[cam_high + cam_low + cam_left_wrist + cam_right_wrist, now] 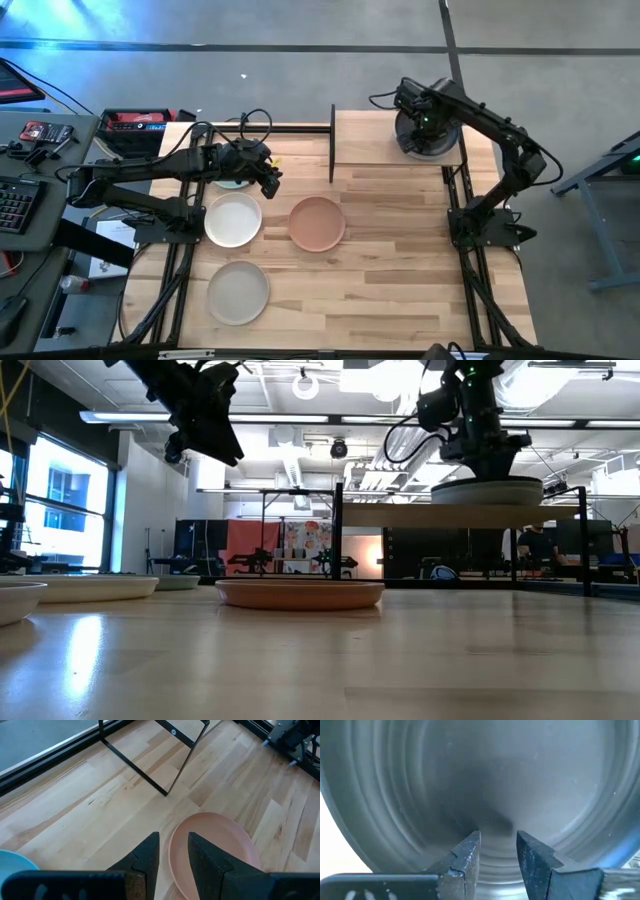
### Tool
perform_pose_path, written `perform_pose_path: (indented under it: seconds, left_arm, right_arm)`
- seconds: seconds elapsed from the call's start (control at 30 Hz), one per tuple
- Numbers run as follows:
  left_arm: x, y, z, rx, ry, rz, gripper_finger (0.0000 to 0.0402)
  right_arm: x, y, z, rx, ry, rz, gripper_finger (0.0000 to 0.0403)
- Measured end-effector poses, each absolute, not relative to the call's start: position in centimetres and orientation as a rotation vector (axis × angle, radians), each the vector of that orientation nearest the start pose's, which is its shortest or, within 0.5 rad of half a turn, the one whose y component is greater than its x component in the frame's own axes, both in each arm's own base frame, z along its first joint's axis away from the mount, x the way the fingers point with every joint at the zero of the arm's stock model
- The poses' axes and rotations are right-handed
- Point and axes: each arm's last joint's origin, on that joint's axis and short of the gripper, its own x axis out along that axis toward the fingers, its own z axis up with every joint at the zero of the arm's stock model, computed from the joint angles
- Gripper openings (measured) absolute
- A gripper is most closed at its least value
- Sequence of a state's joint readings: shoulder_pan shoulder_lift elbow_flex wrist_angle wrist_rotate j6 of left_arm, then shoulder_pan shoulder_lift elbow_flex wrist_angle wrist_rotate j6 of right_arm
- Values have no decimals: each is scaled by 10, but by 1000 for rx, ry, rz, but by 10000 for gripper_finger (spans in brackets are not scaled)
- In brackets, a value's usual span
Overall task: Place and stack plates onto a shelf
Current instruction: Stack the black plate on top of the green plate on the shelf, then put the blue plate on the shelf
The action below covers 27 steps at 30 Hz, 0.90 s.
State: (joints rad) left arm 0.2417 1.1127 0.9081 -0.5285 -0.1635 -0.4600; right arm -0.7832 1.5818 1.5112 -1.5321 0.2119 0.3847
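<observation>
R gripper [424, 132] bent down over grey plate [432, 143] on shelf [365, 140], fingers slightly apart

Grey floor [300, 25], bright window [62, 495], ceiling strip lights [140, 417], cluttered side desk [40, 150]

Grey plate [428, 140] on shelf [370, 140]; white [233, 219], terracotta [317, 223], beige [238, 292] on table.

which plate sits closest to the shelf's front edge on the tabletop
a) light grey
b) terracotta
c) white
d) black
b: in the high view the terracotta plate lies just in front of the shelf, while the white plate and the light grey plate lie farther to the left.
</observation>
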Motion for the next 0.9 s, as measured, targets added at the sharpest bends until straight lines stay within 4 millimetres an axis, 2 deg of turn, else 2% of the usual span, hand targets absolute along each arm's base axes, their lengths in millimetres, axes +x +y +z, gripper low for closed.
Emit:
perform_pose_path:
  seconds: [0.43,0.67,0.9]
  left_arm:
    - [219,59,285,-462,636,550,90]
    - [216,60,282,-462,672,568,90]
    - [200,72,272,-463,820,674,90]
  right_arm:
    - [177,-198,318,759,1465,-1119,110]
    - [188,-193,349,744,1329,-1060,110]
    - [217,-175,375,753,1137,-875,110]
